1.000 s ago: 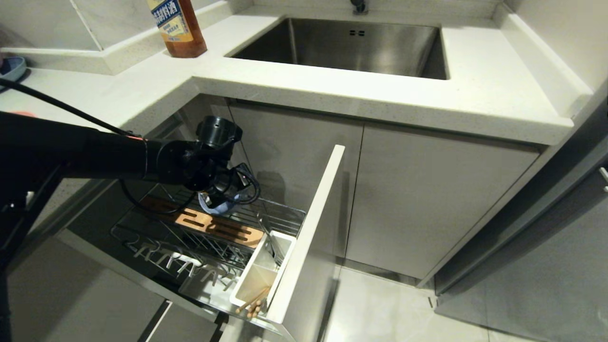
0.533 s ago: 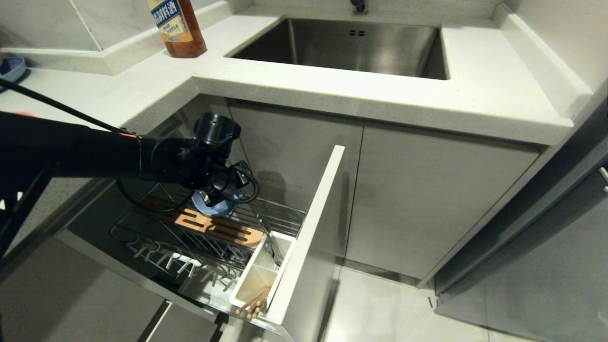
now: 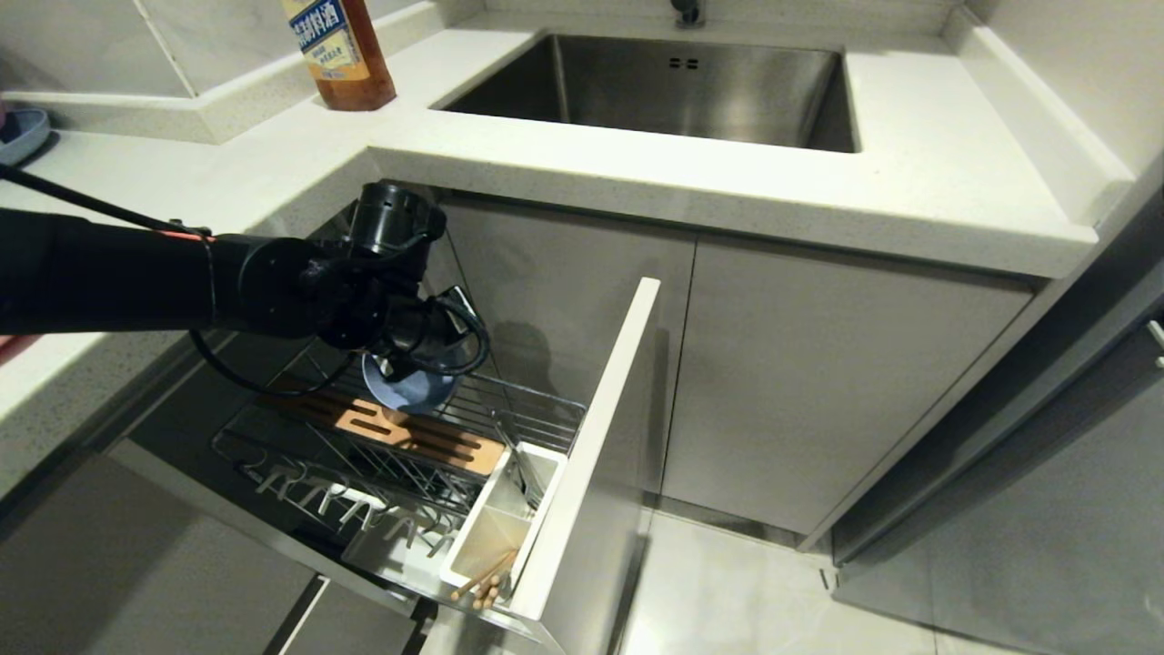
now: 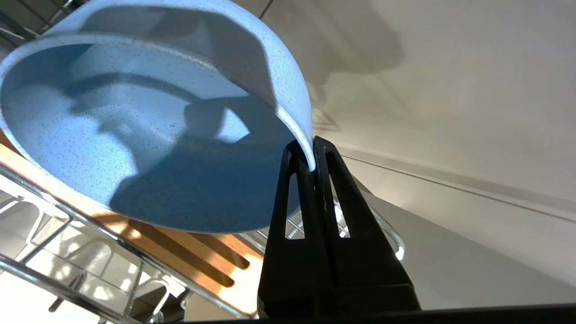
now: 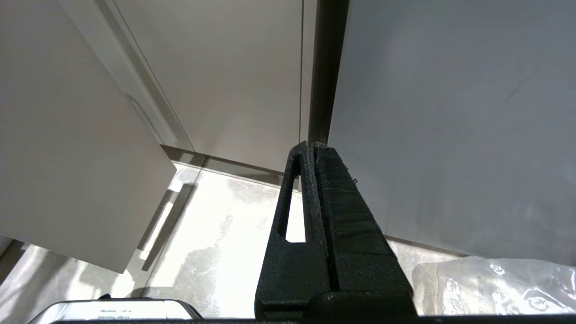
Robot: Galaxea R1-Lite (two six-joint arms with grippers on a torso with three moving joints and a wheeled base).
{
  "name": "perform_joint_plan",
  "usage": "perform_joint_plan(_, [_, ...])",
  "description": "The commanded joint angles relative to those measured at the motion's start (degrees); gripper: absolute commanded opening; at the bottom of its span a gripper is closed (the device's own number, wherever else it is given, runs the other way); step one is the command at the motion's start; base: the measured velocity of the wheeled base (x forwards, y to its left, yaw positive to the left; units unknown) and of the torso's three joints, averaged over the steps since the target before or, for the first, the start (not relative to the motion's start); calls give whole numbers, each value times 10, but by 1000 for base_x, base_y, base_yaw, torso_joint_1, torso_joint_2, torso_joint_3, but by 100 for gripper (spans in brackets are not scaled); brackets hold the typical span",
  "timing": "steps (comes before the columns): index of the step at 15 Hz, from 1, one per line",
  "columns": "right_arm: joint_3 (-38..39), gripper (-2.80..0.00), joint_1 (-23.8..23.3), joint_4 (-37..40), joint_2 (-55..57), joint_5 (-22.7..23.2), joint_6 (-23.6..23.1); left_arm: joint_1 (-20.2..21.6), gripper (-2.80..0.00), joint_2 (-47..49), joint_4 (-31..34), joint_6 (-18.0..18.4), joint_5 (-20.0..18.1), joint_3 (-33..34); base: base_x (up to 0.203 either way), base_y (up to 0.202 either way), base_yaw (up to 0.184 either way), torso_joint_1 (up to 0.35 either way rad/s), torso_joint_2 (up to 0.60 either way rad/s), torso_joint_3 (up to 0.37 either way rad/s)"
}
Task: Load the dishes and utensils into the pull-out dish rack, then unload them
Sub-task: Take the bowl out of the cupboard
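Left of centre, the left claw (image 3: 400,368), pinching the light-blue bowl (image 3: 406,389) rim, is lifting it clear of the pull-out dish rack (image 3: 400,446): unloading is underway.

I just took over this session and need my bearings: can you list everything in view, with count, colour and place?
bowl: one, light blue, pinched at its rim above the rack
dish rack: one, chrome wire with wooden strip, pulled out under the counter
utensil cup: one, white, at the rack's front
chopsticks: several, light wood, in the cup
bottle: one, amber, on the counter
sink: one, steel
left gripper: shut on the bowl's rim
right gripper: shut, empty, near the floor
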Motion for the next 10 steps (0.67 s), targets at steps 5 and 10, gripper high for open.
perform_joint_plan(5, [1, -280, 0, 0, 0, 0, 0, -12, -280, -40, 1, -3, 1, 10, 0, 0, 0, 0, 0, 0])
perform_joint_plan(10, [1, -280, 1, 0, 0, 0, 0, -49, -280, -94, 29, -13, 0, 27, 0, 0, 0, 0, 0, 0])
